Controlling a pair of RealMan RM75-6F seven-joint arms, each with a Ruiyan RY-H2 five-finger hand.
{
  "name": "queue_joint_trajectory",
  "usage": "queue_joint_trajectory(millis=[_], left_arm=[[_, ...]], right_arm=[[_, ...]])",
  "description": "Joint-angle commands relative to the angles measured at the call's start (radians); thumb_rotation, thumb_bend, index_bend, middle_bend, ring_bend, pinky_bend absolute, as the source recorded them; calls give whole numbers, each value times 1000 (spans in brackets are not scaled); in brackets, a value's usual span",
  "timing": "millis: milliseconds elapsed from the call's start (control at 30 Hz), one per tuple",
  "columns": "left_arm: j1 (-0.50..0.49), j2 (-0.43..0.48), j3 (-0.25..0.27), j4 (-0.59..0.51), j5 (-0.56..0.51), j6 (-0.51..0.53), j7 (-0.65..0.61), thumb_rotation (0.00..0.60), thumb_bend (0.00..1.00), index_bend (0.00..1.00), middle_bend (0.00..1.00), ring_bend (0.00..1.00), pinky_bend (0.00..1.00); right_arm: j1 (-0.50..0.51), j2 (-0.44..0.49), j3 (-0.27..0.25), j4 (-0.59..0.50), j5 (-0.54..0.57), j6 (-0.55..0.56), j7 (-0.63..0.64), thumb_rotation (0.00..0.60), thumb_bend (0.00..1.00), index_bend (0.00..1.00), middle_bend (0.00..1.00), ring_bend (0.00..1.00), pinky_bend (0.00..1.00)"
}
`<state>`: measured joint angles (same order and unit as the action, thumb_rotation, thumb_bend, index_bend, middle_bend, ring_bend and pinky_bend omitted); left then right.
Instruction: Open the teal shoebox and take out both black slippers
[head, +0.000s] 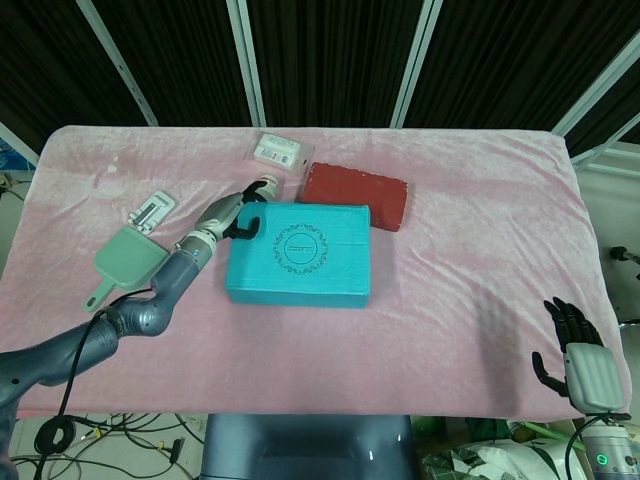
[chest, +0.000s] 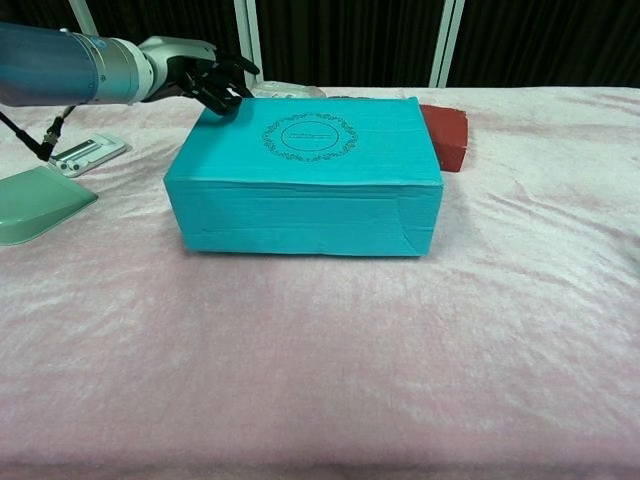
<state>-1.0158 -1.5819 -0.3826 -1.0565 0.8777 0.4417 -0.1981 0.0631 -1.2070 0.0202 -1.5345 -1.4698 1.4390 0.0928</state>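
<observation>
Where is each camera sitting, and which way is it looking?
Head view: sits high up, looking down on the whole pink table; shows the left robot hand at the teal shoebox and the right robot hand at the table's near right corner.
Chest view: sits low at the near table edge, looking across at the shoebox's front side; only the left arm and robot hand show.
Both share: the shoebox, left robot hand, red block, green dustpan.
</observation>
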Motion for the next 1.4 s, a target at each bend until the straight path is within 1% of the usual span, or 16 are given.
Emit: queue_joint_trajectory(millis=[33, 100, 200, 333, 367, 433, 500, 567, 600, 667, 733, 867, 1000, 1067, 1167, 1400], left_arm=[[28, 25, 0, -44, 46, 15, -30, 600, 626, 0, 275, 242, 172], [46, 47, 7, -80, 70, 25, -40, 600, 628, 0, 296, 270, 188], [74, 89, 25, -144, 109, 31, -50, 600, 627, 0, 310, 286, 203], [103, 134, 47, -209, 141, 60, -46, 600, 618, 0, 298, 259, 218], [110, 143, 52, -223, 145, 72, -42, 600, 587, 0, 286, 234, 224], [121, 157, 58, -246, 153, 103, -31, 600, 480, 0, 270, 197, 232], [140, 157, 65, -266, 188, 198, 12, 600, 325, 3, 251, 167, 233], [169, 138, 80, -275, 253, 352, 92, 600, 231, 6, 227, 138, 219], [183, 128, 93, -276, 286, 423, 137, 600, 193, 8, 213, 122, 201], [206, 111, 122, -267, 359, 546, 233, 600, 150, 10, 192, 101, 171], [226, 99, 158, -255, 427, 627, 301, 600, 129, 11, 170, 86, 153], [250, 76, 230, -189, 545, 707, 341, 600, 106, 21, 160, 73, 138], [263, 22, 277, -80, 635, 770, 290, 600, 106, 48, 167, 73, 138], [268, -20, 302, 3, 679, 803, 245, 600, 106, 53, 174, 74, 138], [273, -73, 325, 102, 708, 820, 197, 600, 106, 52, 180, 74, 138], [275, -166, 348, 275, 735, 828, 102, 600, 106, 59, 188, 74, 138]], right_arm=[[2, -3, 0, 4, -3, -4, 4, 600, 389, 4, 38, 0, 143], [4, -5, 0, 6, -6, -7, 8, 600, 389, 3, 38, 0, 143], [7, -7, 1, 10, -12, -10, 12, 600, 389, 3, 38, 0, 143], [11, -9, 2, 12, -18, -14, 15, 600, 388, 1, 38, 0, 143], [12, -9, 2, 12, -20, -15, 15, 600, 389, 0, 38, 0, 143], [13, -10, 3, 12, -22, -16, 17, 600, 389, 0, 38, 0, 143], [13, -11, 3, 12, -24, -15, 18, 600, 389, 0, 38, 0, 143], [12, -13, 3, 13, -26, -11, 21, 600, 389, 0, 38, 0, 143], [11, -14, 3, 14, -26, -10, 22, 600, 388, 0, 38, 0, 143], [9, -15, 3, 17, -25, -10, 25, 600, 388, 0, 38, 0, 143], [8, -17, 3, 20, -24, -8, 28, 600, 388, 0, 38, 0, 143], [7, -20, 5, 24, -27, -5, 34, 600, 387, 0, 38, 0, 143], [9, -22, 5, 24, -30, -8, 34, 600, 388, 0, 38, 0, 143], [10, -24, 5, 23, -32, -8, 32, 600, 388, 0, 39, 0, 143], [10, -24, 4, 20, -31, -9, 26, 600, 388, 0, 38, 0, 143], [2, -19, 3, 15, -26, -4, 25, 600, 375, 0, 38, 0, 143]])
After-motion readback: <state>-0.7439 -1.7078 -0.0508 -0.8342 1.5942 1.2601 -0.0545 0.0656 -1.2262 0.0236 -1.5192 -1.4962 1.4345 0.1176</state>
